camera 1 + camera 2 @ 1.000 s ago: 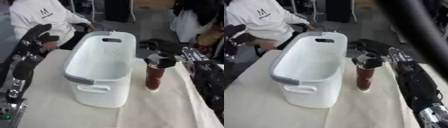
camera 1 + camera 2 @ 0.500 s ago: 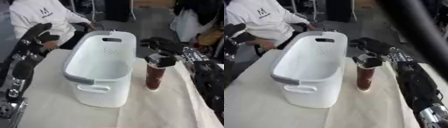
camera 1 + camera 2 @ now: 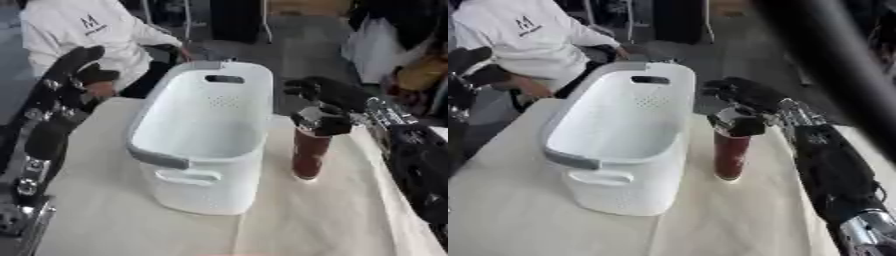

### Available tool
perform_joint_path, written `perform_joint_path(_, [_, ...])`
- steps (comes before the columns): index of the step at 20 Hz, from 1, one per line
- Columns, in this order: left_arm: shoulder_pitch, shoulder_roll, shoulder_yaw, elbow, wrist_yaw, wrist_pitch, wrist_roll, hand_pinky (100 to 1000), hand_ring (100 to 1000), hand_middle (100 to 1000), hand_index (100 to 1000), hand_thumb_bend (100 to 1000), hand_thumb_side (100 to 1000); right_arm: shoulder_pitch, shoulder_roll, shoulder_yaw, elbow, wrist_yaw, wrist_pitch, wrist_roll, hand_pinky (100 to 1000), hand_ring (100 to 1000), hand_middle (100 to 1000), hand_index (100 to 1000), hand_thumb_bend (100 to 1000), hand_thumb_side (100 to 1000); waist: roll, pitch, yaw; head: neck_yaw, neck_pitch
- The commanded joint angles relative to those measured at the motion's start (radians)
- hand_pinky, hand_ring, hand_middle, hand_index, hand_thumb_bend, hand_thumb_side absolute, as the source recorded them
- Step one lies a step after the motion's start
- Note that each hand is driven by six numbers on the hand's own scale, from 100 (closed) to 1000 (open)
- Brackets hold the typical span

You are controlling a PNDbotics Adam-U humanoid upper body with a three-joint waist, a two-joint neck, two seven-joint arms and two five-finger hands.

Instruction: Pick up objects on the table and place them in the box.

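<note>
Fingers [image 3: 308, 91] round red cup [image 3: 308, 155] beside white basket [image 3: 166, 159].

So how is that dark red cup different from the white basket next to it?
The cup is slim, tall and dark red; the basket is wide, white and open-topped with a grey rim handle. The right hand sits at the cup's top, while nothing touches the basket. The basket looks empty inside. Both stand upright on the cloth-covered table.

A tall dark red cup [image 3: 310, 152] is standing straight up on the table, just beside the right wall of a big white basket [image 3: 203, 135]. The basket is sitting with its open top facing up, a grey strip along its near rim.
</note>
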Motion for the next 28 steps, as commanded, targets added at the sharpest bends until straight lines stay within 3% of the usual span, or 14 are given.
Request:
perform_joint_path(1, [-0.015, 0.009, 0.002, -0.016, 0.004, 0.000, -0.001, 1000, 778, 926, 1000, 449, 1000, -0.013, -0.022, -0.007, -0.008, 0.005, 0.008, -0.004, 1000, 962, 1000, 1000, 168, 1000, 0.004, -0.011, -0.001, 0.001, -0.020])
perform_joint_path(14, [-0.014, 0.011, 0.002, -0.016, 0.003, 0.001, -0.001, 1000, 778, 927, 1000, 448, 1000, -0.008, -0.030, -0.013, 0.000, 0.008, 0.034, -0.008, 1000, 959, 1000, 1000, 164, 1000, 0.003, -0.013, -0.002, 0.004, -0.021])
perform_joint_path(22, [-0.004, 0.015, 0.002, -0.016, 0.001, 0.003, -0.002, 1000, 777, 927, 1000, 451, 1000, 0.029, -0.070, 0.052, -0.063, -0.044, -0.123, -0.060, 1000, 957, 1000, 1000, 168, 1000, 0.002, -0.024, -0.008, 0.019, -0.011])
perform_joint_path(28, [0.005, 0.018, 0.001, -0.016, 0.000, 0.004, -0.003, 1000, 777, 927, 1000, 453, 1000, 0.034, -0.066, 0.106, -0.085, -0.091, -0.146, -0.079, 1000, 956, 1000, 1000, 168, 1000, 0.004, -0.031, -0.013, 0.014, -0.013])
